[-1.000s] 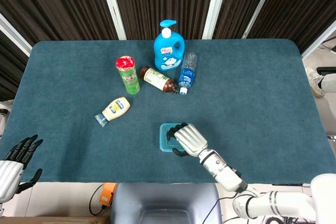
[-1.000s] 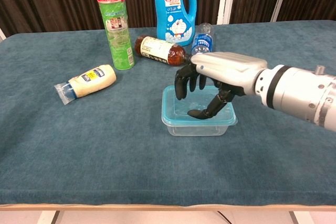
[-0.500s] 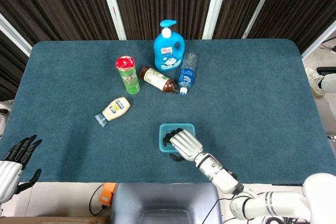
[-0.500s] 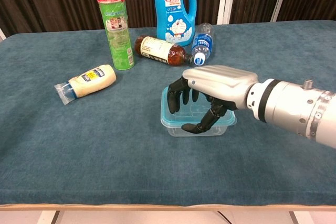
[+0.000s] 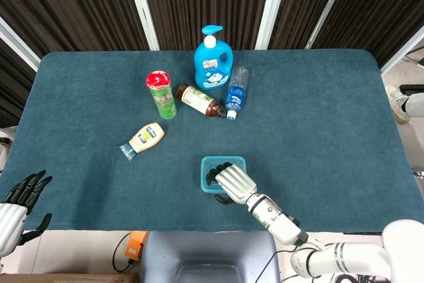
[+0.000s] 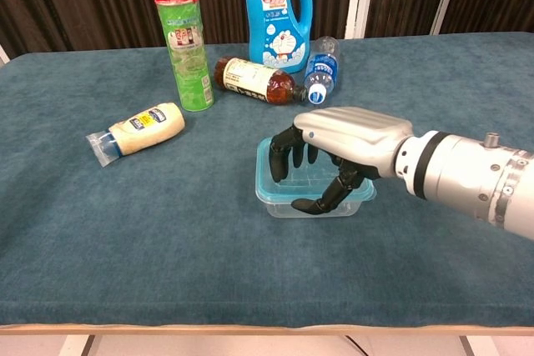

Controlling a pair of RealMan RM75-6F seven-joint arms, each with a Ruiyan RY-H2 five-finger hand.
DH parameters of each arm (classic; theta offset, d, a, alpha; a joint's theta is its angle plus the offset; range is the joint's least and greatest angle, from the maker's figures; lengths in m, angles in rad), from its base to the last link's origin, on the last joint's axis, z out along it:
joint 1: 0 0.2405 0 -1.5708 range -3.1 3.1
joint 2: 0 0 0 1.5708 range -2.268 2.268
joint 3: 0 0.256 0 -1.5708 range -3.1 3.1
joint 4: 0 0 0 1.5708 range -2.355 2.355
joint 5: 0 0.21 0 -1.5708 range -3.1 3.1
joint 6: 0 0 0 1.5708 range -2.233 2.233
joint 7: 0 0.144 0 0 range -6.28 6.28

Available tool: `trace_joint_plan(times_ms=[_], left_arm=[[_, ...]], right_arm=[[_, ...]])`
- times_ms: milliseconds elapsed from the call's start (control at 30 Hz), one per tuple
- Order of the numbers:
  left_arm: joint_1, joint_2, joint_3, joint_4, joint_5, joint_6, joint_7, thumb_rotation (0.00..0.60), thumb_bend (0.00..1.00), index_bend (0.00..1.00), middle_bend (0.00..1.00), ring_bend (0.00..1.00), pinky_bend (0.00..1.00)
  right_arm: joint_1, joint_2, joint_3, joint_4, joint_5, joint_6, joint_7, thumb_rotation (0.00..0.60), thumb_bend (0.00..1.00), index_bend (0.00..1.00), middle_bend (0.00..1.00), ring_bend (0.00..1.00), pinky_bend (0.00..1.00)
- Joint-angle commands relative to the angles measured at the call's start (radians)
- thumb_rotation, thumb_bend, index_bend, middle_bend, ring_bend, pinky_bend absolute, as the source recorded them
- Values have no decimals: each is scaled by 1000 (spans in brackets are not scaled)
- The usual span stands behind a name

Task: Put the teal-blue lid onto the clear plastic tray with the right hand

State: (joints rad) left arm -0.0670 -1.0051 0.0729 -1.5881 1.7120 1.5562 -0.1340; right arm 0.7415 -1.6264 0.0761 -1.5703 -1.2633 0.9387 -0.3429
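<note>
The teal-blue lid (image 5: 229, 160) (image 6: 265, 171) lies on top of the clear plastic tray (image 6: 280, 206), near the front middle of the table. My right hand (image 5: 233, 181) (image 6: 350, 135) is right over it, palm down. Its fingers (image 6: 286, 154) curl down onto the lid's top and its thumb reaches to the tray's near edge. The hand hides much of the lid. My left hand (image 5: 20, 197) hangs off the table's front left corner with its fingers spread and nothing in it; only the head view shows it.
At the back stand a blue detergent bottle (image 5: 212, 61) (image 6: 278, 10) and a green canister (image 5: 161, 94) (image 6: 185, 39). A brown bottle (image 5: 199, 101) and a water bottle (image 5: 236, 91) lie beside them. A mayonnaise bottle (image 5: 146, 139) (image 6: 142, 131) lies to the left.
My right hand came down and slightly toward me, from above the tray to resting on the lid. The left hand stayed put.
</note>
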Motion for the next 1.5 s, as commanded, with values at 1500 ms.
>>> trace_joint_plan(times_ms=[1500], left_arm=[[-2, 1, 0, 0, -2, -3, -3, 600, 402, 0, 0, 0, 160]], right_arm=[[7, -46, 74, 83, 8, 23, 41, 600, 463, 546, 494, 389, 467]])
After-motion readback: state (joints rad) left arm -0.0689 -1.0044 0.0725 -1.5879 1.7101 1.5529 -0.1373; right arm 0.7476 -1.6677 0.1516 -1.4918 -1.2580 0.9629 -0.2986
